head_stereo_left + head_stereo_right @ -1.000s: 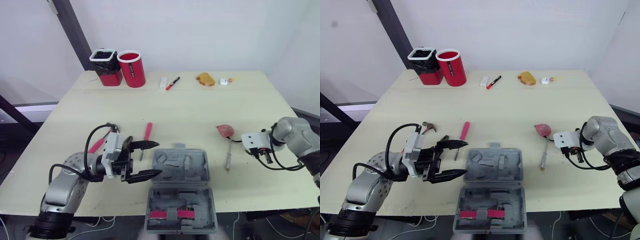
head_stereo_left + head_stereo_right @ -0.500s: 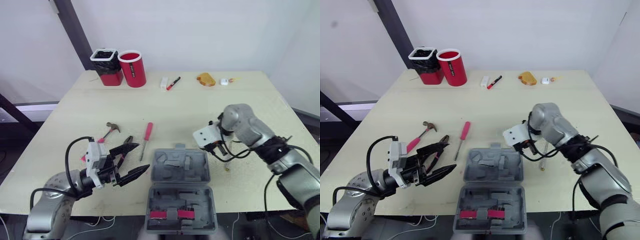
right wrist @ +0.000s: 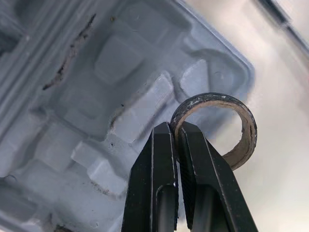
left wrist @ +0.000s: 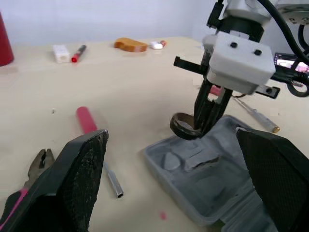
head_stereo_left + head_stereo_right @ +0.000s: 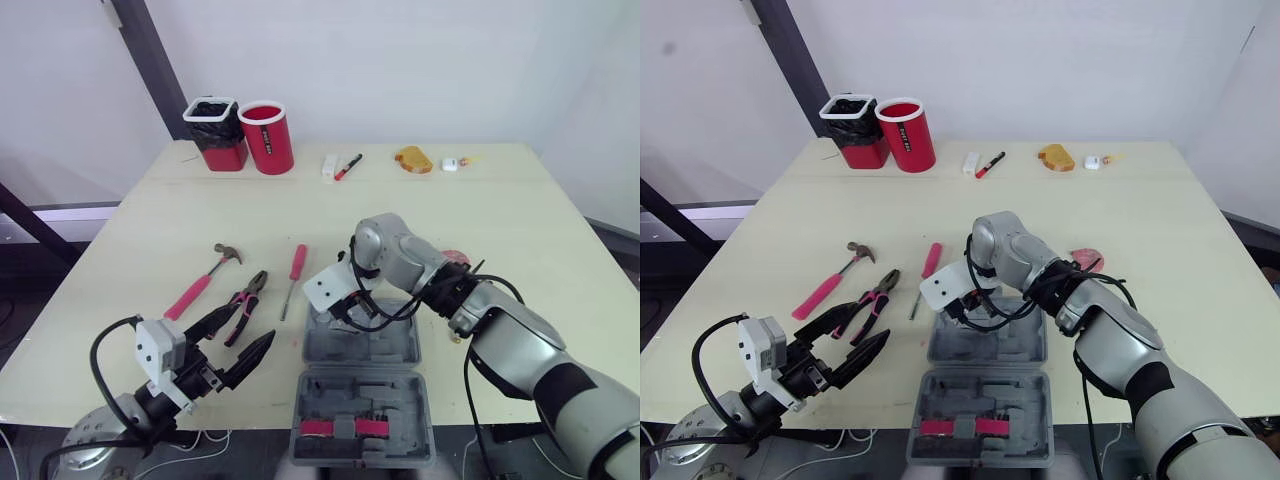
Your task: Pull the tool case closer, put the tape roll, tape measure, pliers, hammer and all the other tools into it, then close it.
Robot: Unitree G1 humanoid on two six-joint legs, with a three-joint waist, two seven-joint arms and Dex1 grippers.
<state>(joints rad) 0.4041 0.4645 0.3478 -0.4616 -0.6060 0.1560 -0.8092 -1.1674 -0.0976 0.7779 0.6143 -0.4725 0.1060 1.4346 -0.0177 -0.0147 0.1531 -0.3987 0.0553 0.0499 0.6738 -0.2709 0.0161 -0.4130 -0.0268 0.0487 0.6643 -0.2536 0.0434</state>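
The tape roll [image 3: 247,126] hangs centre frame over the upper-left corner of the tool case [image 5: 385,340], its wall pinched in our right gripper [image 3: 175,126]; we should seat it in a recess before releasing (left gripper [image 5: 876,323] spread wide, lower left)

The head's two eyes look forward and down over the whole bench [image 5: 450,210]. Both wrist cameras face the open tool case [image 3: 58,121], the right one very near.

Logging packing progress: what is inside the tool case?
The tool case's near half holds two red pieces; its far recesses look empty. The right tool, pinching the tape roll, covers one far corner.
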